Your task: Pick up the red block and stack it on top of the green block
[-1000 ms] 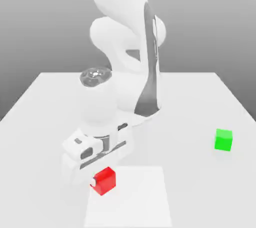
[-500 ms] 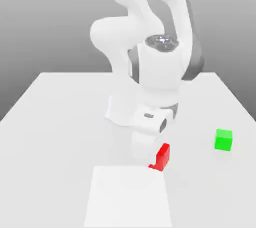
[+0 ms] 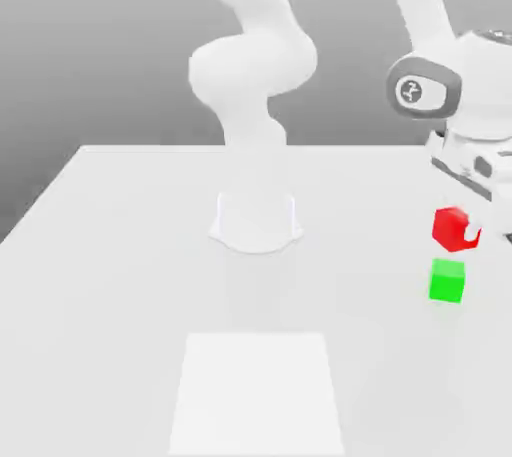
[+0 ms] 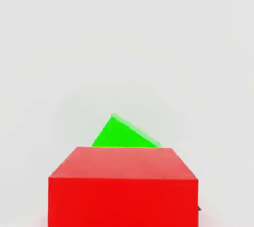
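Carry step: claw [image 3: 466, 217] clamped on red block [image 3: 456, 229], held in air just above green block [image 3: 447, 281]. Next: center over it, lower, release.

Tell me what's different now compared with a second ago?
The arm swung from the exterior view's left to its right, carrying the red block off the table near the white square patch. The block now hangs in the gripper just above the green block, not yet touching it. The green block stayed put, and the grip stayed shut.
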Available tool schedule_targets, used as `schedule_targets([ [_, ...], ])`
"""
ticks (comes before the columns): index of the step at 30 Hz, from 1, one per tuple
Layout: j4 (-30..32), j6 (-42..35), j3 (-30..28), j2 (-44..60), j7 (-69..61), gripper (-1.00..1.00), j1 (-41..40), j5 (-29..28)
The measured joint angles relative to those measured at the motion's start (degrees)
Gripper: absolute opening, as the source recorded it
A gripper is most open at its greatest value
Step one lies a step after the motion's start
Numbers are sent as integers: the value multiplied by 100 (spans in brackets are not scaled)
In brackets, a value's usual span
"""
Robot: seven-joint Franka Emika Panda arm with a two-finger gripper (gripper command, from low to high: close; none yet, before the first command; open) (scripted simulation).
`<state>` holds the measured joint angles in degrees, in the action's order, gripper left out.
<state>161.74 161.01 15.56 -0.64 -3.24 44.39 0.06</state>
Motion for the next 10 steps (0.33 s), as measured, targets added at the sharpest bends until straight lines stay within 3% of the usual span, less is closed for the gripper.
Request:
schedule_targets([
  [2, -18, 386, -97, 419, 278, -100, -1, -391],
  [3, -22, 484, -131, 526, 350, 100, 14, -495],
  [10, -21, 469, -126, 501, 327, 100, 26, -463],
])
